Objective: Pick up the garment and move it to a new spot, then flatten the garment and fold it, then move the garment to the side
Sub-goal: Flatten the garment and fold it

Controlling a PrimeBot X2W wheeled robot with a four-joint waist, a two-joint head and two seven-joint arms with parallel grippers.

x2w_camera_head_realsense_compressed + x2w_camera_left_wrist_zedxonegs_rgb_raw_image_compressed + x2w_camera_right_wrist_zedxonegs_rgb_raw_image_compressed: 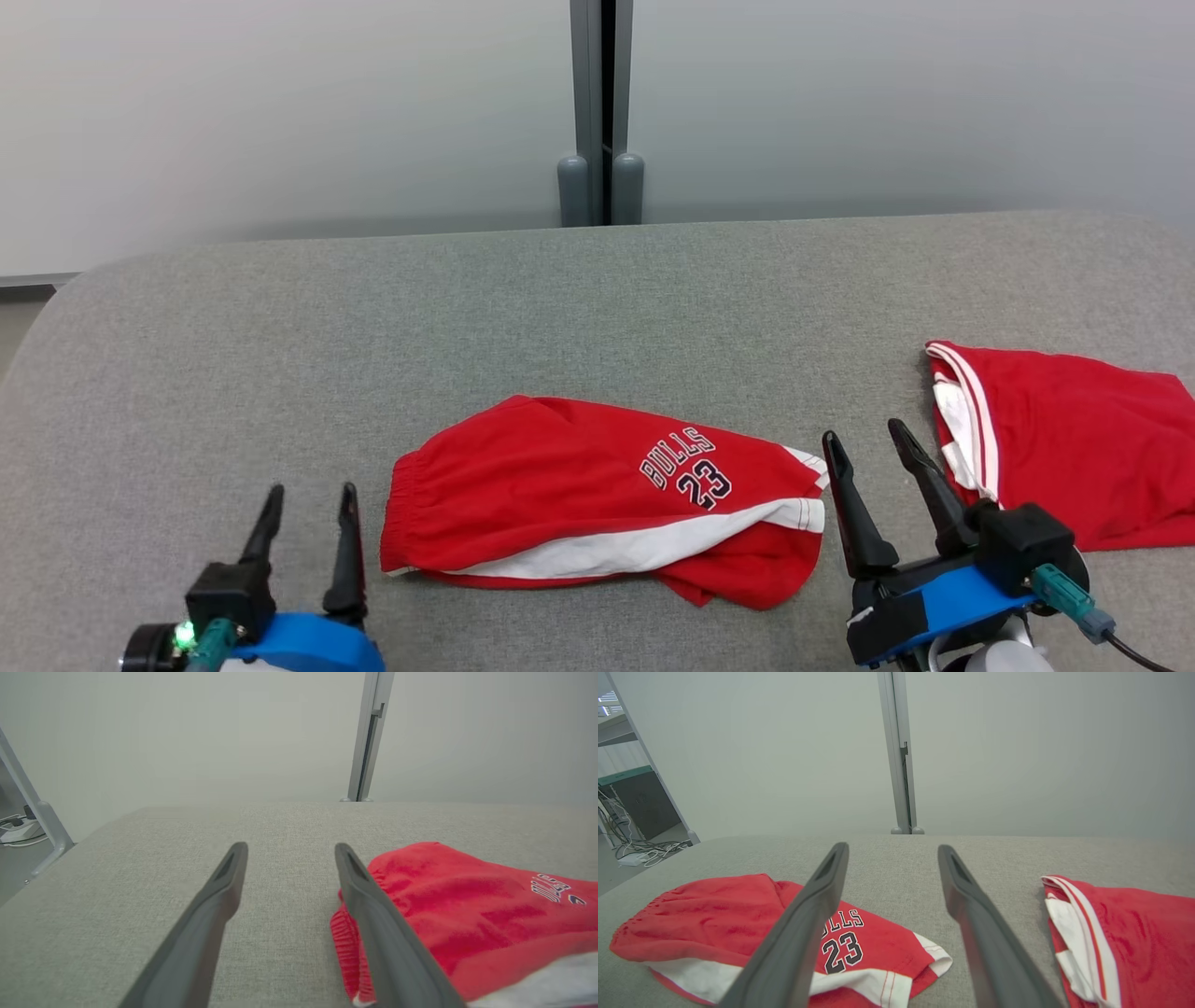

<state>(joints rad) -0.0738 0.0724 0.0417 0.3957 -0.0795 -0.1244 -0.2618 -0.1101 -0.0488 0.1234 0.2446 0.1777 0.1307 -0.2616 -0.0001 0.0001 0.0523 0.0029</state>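
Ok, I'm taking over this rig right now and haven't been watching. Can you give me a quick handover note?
Left gripper: open, empty, left of the Bulls shorts.
Right gripper: open, empty, between the shorts and a second red garment.
Shorts: mid-table, rumpled, lower edge bunched; neither gripper holds them.
Second garment: lies flat by the right edge, looks folded.
Done: shorts are set down.
Left: flatten, fold, move aside.

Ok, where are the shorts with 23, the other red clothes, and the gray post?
shorts (523, 485), head view, on the plain red cloth.
other red garment (1074, 439), head view, on its red middle.
gray post (586, 93), head view, on its upper shaft.
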